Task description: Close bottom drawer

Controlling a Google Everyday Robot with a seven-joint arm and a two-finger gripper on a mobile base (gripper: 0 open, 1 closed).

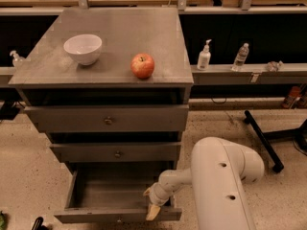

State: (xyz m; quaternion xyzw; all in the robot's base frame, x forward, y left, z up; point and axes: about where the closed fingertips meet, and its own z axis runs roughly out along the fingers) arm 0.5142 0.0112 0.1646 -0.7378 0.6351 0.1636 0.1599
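Observation:
The bottom drawer (96, 193) of the grey three-drawer cabinet stands pulled out, showing its plain empty grey box and a narrow front panel along the lower edge of the view. My gripper (153, 210) hangs at the end of the white arm (220, 186), at the right end of that front panel, its pale fingertips touching or just above the panel's top edge. The two drawers above it, the top drawer (108, 119) and the middle drawer (116, 152), are pushed in.
On the cabinet top sit a white bowl (83, 48) and a red apple (143, 65). A ledge at the right holds a pump bottle (204, 56) and a water bottle (240, 57). A black stand leg (261, 139) lies on the speckled floor to the right.

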